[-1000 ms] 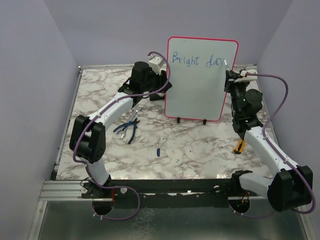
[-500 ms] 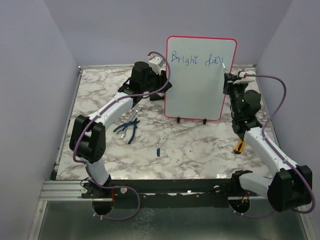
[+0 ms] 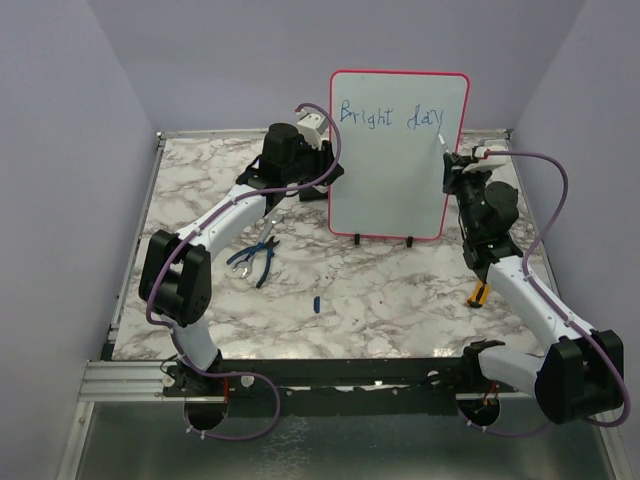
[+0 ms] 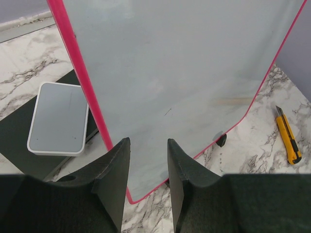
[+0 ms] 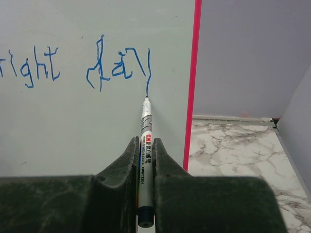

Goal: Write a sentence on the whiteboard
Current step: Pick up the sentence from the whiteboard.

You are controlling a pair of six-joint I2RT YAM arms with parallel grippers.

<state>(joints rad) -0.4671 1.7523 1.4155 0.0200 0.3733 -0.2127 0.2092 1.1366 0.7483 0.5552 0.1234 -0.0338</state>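
Note:
The whiteboard (image 3: 392, 185) stands upright at the back middle of the marble table, with a red-pink frame. The sentence (image 3: 390, 115) reads "Bright day" in blue along its top. My right gripper (image 3: 449, 160) is shut on a silver marker (image 5: 147, 127). The marker tip touches the board (image 5: 73, 131) at the foot of the "y" tail of the blue writing (image 5: 116, 68). My left gripper (image 3: 331, 168) is at the board's left edge. In the left wrist view its jaws (image 4: 148, 145) stand apart, with the board's lower face (image 4: 184, 73) showing between them.
Blue-handled pliers (image 3: 255, 262) and a small blue cap (image 3: 316, 303) lie left of centre. A yellow utility knife (image 3: 480, 293) lies by the right arm and also shows in the left wrist view (image 4: 287, 136). A grey-white eraser block (image 4: 58, 119) sits left of the board. Purple walls enclose the table.
My right gripper drew the marker down, finishing the "y" of "day". The board shifted slightly to the left. The left arm stayed in place.

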